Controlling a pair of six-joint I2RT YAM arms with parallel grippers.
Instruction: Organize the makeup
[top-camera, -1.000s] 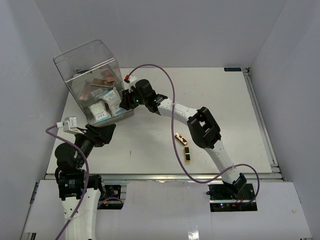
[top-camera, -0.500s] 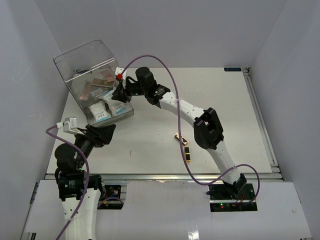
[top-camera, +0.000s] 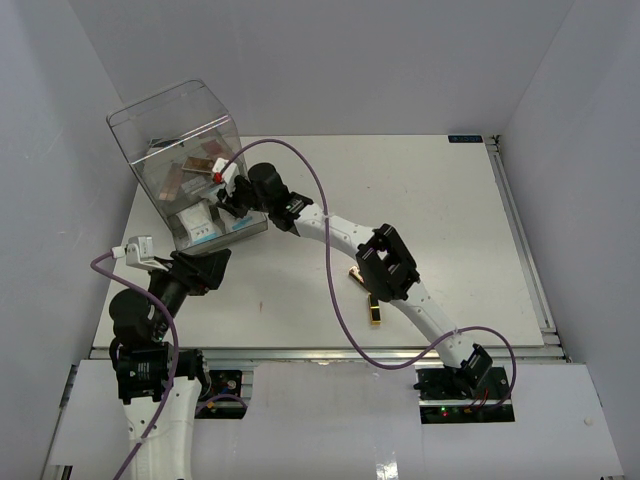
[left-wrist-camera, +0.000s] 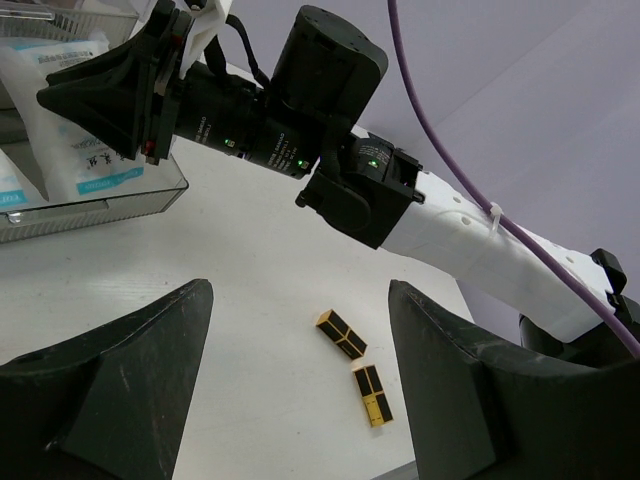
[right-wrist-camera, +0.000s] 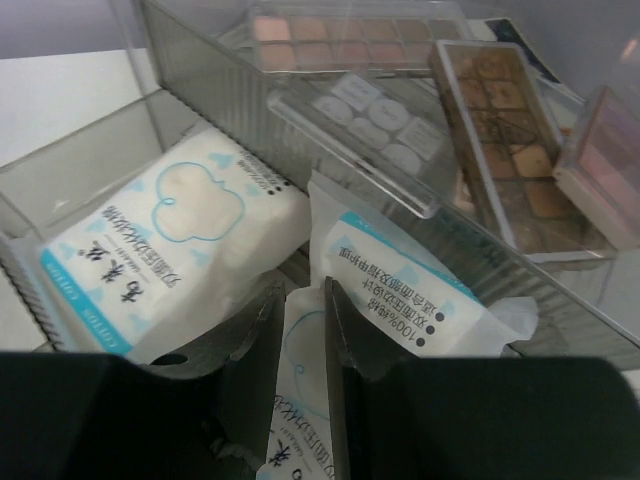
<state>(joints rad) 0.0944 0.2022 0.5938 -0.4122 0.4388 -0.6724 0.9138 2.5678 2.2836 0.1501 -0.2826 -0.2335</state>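
Observation:
My right gripper (right-wrist-camera: 305, 300) reaches into the front of the clear plastic box (top-camera: 165, 125), shut on the edge of a white-blue sachet (right-wrist-camera: 303, 385). Two more sachets (right-wrist-camera: 180, 240) (right-wrist-camera: 410, 290) lie on either side of it. Behind a divider rest several pink-brown eyeshadow palettes (right-wrist-camera: 355, 45) (right-wrist-camera: 500, 140). Two black-and-gold lipstick tubes (left-wrist-camera: 341, 334) (left-wrist-camera: 371, 394) lie on the table near the right arm's elbow (top-camera: 388, 262). My left gripper (left-wrist-camera: 300, 390) hovers open and empty above the table, left of the tubes.
The box stands tilted at the table's far left, against the left wall. The right arm and its purple cable (top-camera: 330, 210) stretch diagonally across the middle of the table. White walls enclose the table on three sides.
The right arm has pushed further left into the box and its jaws have narrowed onto the sachet. Its elbow has swung left over one lipstick tube. The left arm has not moved.

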